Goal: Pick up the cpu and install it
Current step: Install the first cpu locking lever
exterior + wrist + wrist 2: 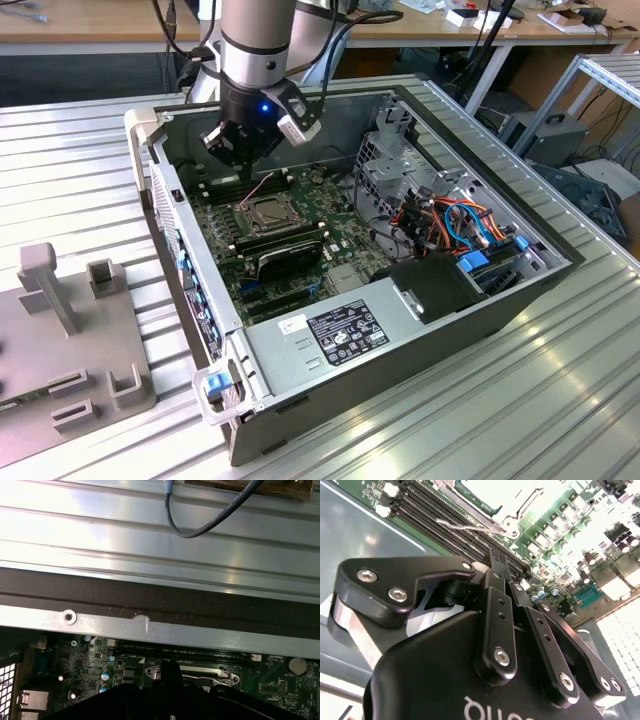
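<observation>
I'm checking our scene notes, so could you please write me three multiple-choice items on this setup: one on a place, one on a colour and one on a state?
1. Where is the gripper?
A. Above the motherboard inside the case
B. Beside the case
C. Behind the case

2. What colour is the light on the arm's wrist?
A. Red
B. Blue
C. Green

3. How is the case?
A. Shut, panel on
B. Lying open, insides showing
C. Standing upright

Answers: 1 A, the exterior view shows the gripper over the green board within the walls; 2 B, the light glows blue; 3 B, the board and cables are exposed.
</observation>
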